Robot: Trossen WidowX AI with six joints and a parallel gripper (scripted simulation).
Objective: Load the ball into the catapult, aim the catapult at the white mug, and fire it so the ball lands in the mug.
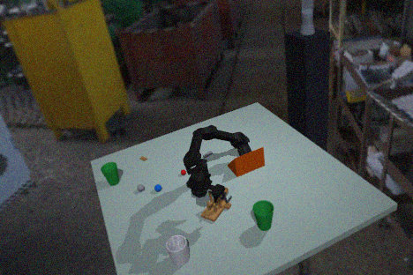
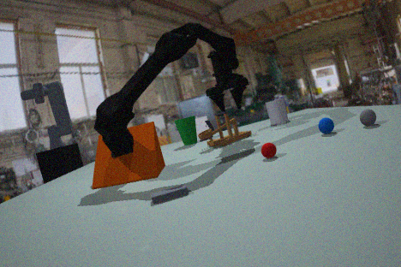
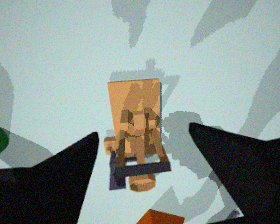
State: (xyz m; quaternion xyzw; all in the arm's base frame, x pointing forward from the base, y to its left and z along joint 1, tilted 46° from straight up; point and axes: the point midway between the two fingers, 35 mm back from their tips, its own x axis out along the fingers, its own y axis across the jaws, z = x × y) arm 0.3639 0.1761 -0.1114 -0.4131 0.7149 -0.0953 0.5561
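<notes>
Top view: the catapult [image 1: 214,212] [image 2: 231,138] [image 3: 136,105] is seen at lower centre, w/ the white mug [image 1: 178,251] [image 2: 278,112] below and left of it, nr the frame's bottom edge. Aim should be checked first — base line vs mug — and any small turn made w/ a light, even grip on the base, kept off the throwing arm. Three balls lie left of the arm: red ball [image 1: 183,172] [image 2: 268,151], blue ball [image 1: 158,188] [image 2: 326,126], grey ball [image 1: 140,188] [image 2: 368,117]. Which one is meant can't be told from the task line.

Exterior view: the tool [image 1: 217,194] [image 2: 231,109] [image 3: 145,131] is held above the catapult, mid-frame, pointing down. A straight lift is best made before any sideways travel, as the uprights could be clipped by a fingertip. The balls sit on the worktop [image 1: 309,176] [image 2: 257,214] [image 3: 51,65] at right, so loading is judged not yet done.

Wrist view: fingers stand wide, one at lower left, one at lower right, w/ nothing held betw. them; the catapult shows in the gap, apart from both. For loading, the ball should be gripped at its middle, lowered close over the cup, and released gently — a drop from height might bounce out.
</notes>
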